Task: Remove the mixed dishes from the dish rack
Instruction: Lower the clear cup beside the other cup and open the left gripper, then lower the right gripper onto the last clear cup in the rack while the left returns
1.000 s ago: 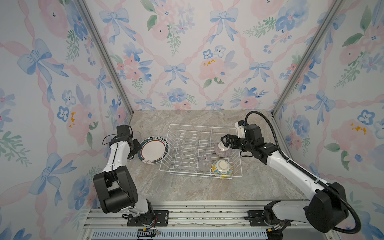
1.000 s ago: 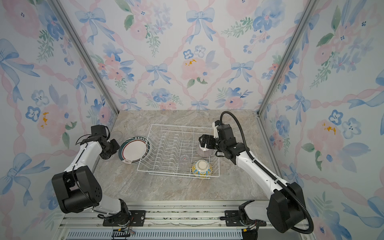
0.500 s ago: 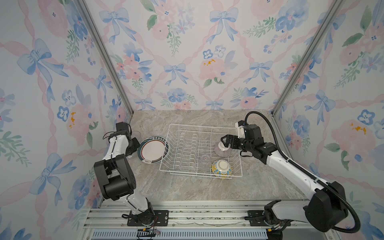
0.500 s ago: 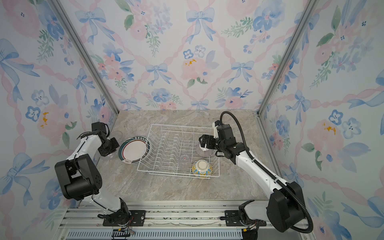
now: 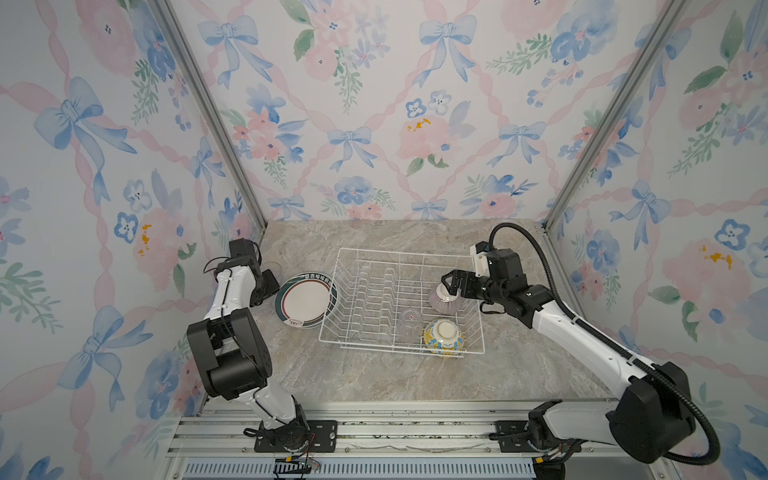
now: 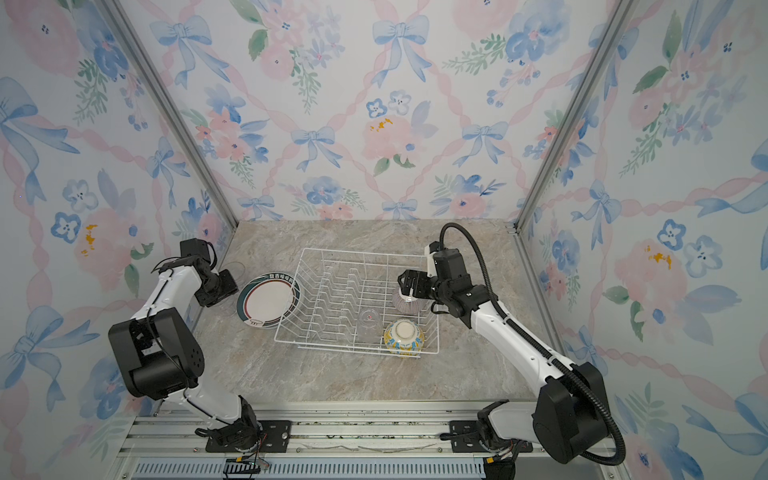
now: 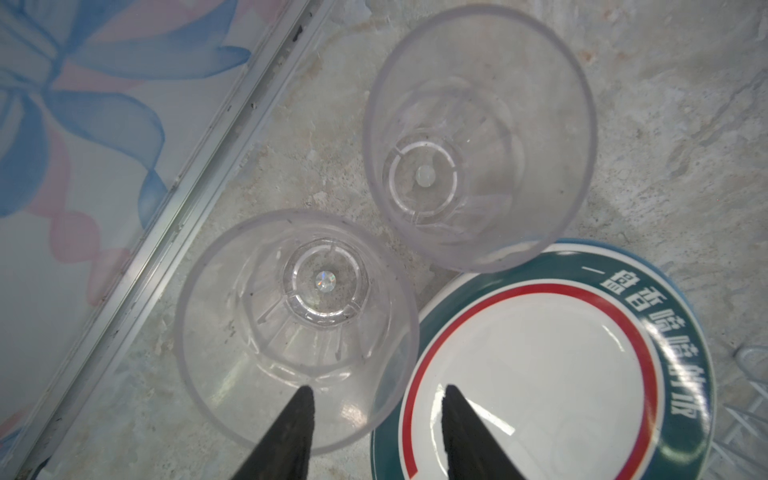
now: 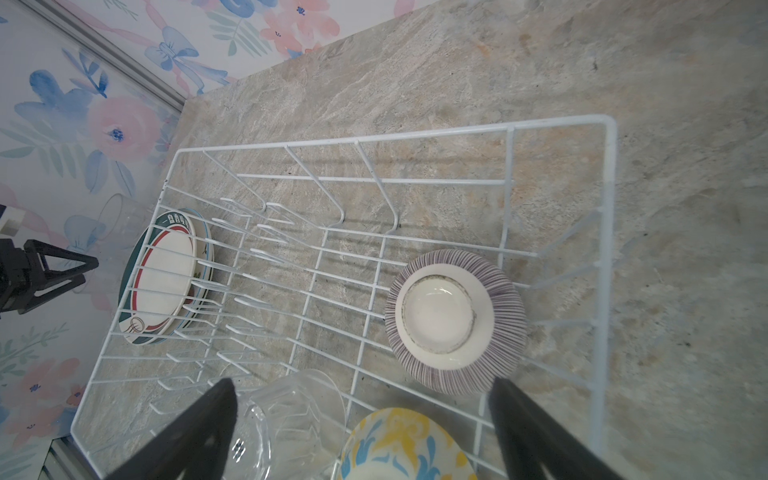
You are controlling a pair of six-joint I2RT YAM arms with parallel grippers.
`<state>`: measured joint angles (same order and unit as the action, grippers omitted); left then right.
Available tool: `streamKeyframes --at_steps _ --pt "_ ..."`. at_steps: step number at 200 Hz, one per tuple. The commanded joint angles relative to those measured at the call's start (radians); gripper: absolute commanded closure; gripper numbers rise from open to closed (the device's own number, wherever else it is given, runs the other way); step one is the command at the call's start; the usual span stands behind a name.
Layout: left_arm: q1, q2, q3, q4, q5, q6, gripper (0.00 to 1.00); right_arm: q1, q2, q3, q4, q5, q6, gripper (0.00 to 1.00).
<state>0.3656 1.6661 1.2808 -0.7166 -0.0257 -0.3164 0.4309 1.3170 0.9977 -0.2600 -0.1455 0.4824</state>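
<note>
Both grippers unclenched.
Left gripper (image 7: 378, 395) parted astride a clear glass (image 7: 291, 332) rim; right gripper (image 8: 361, 390) gapes wide above the purple-striped bowl (image 8: 455, 322), empty.

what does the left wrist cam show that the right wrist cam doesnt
Left wrist only: the insides of two upright clear glasses, the nearer glass and the farther glass, on the marble counter by the wall rail.
Right wrist only: inside the dish rack, an upturned purple-striped bowl, a yellow-blue patterned bowl and a rack glass; the open right claw.
Both: the green-and-red rimmed plate, the counter, the open left claw, and faintly one of those glasses.
</note>
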Motion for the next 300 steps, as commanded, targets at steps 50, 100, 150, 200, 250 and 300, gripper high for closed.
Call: streamKeyframes --at_steps 50,100,150,200,250,300 --pt "-0.021 -0.117 -0.005 -0.024 0.056 -0.004 0.14 -0.013 0.011 -0.004 -0.010 -0.018 0.008 0.03" --pt "-0.084 -0.236 -0.047 -0.021 0.076 -0.028 0.02 -0.001 0.022 -0.002 -0.007 -0.012 0.008 0.03" --pt "-0.185 -0.388 -0.112 0.005 0.089 -0.111 0.02 0.078 0.058 0.032 -0.019 -0.009 -0.013 0.03" --pt "-0.324 -0.498 -0.266 0.174 0.154 -0.225 0.02 0.197 0.145 0.122 -0.141 -0.021 -0.096 0.03" --pt "-0.436 -0.570 -0.349 0.285 0.145 -0.271 0.02 0.288 0.212 0.204 -0.233 -0.010 -0.104 0.03" --pt "-0.475 -0.620 -0.416 0.383 0.183 -0.292 0.02 0.386 0.308 0.300 -0.395 0.118 -0.129 0.03"
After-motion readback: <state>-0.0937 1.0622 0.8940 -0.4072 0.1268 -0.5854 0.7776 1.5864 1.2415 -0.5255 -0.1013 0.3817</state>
